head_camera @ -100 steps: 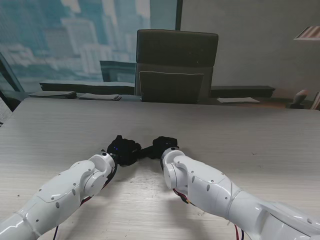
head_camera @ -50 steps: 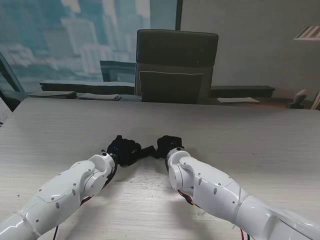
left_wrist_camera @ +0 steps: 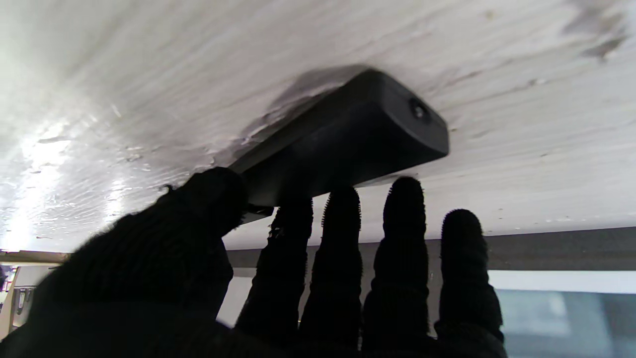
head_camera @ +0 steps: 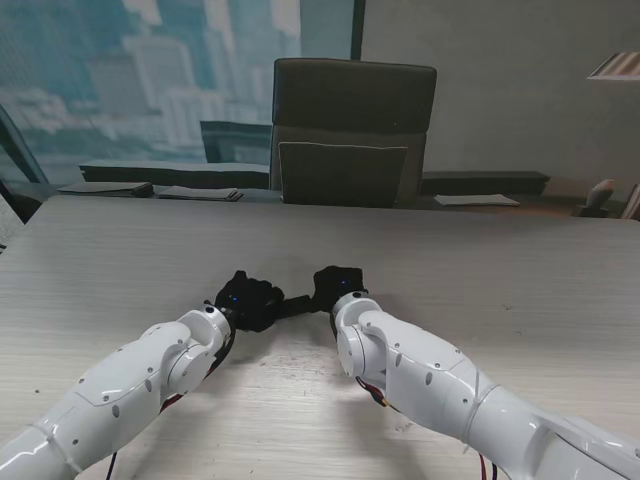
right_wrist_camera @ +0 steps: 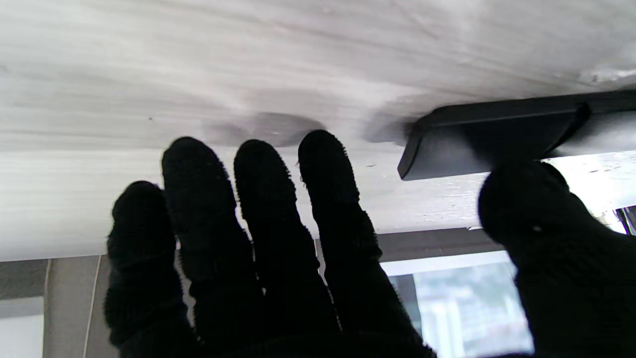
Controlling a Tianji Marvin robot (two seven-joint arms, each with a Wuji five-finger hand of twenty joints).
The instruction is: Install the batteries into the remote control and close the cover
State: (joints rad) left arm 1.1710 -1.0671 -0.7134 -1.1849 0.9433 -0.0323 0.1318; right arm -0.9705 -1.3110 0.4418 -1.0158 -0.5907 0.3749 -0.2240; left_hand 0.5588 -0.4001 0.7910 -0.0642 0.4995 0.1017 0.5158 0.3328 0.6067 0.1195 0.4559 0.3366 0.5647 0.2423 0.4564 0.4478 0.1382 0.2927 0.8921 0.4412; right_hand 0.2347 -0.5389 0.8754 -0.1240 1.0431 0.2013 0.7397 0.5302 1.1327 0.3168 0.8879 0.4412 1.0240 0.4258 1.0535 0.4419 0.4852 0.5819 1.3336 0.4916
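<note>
The remote control [head_camera: 296, 302] lies flat near the middle of the tabletop [head_camera: 520, 270], between our two hands. It could skid or twist away if one side pushes harder than the other, since nothing pins it down. Our left hand [head_camera: 247, 298] has its fingers [left_wrist_camera: 343, 209] slightly spread, their tips and the thumb touching one end. Our right hand [head_camera: 335, 285] is spread wide, only its thumb [right_wrist_camera: 526, 199] at the other end. We see no batteries.
</note>
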